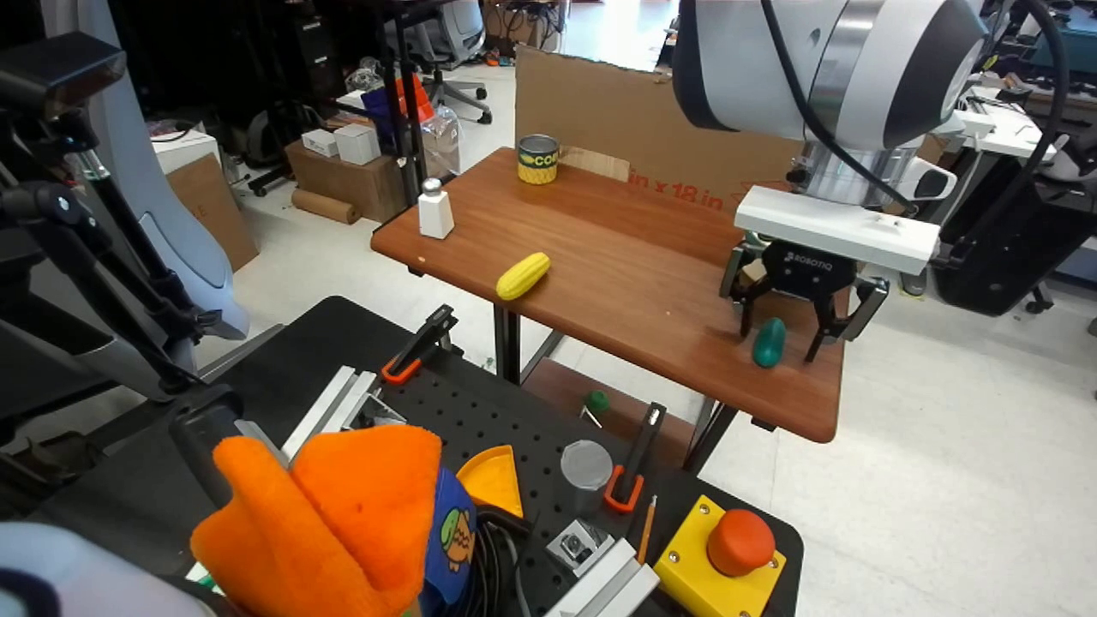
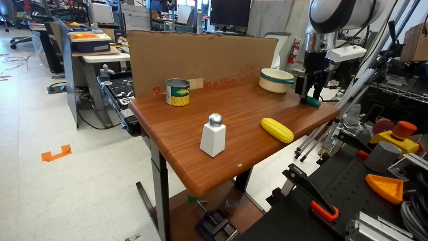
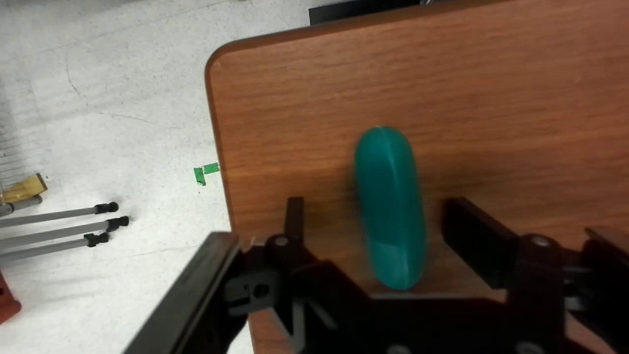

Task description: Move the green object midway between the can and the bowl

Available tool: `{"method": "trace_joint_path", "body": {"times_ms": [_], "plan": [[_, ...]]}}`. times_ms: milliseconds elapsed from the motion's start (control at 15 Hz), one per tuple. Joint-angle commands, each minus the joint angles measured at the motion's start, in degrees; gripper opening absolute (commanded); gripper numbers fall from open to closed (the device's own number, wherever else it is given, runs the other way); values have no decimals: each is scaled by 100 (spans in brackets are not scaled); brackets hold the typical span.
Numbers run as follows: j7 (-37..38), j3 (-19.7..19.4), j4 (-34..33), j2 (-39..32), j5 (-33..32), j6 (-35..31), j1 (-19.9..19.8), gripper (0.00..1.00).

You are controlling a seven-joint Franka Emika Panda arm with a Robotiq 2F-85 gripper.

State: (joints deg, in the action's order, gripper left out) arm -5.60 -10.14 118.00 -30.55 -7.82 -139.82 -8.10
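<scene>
1 green obj. [image 3: 390,206], nr tbl edge [image 3: 218,123], hand [image 1: 778,344] astride

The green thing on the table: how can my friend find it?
Find the brown table, then the end where the robot's black hand is. Between its open fingers lies the green thing, smooth, long and rounded. The corn is bumpy and yellow, the bowl mostly cream; this is green all over.

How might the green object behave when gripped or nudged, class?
The green object has a glossy sheen, so it may be slippery. Its rounded, elongated form could roll sideways if pushed. Its smooth, undented outline suggests stiffness.
</scene>
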Motion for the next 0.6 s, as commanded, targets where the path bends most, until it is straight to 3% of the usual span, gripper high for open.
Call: {"method": "trace_joint_path", "body": {"times_ms": [0,333,533], "plan": [[218,34,-161,-153,-85,-57,52,46],[256,71,-92,-20,-60,-14,86,15],[163,174,148,251,-19,-21,126,14]]}}
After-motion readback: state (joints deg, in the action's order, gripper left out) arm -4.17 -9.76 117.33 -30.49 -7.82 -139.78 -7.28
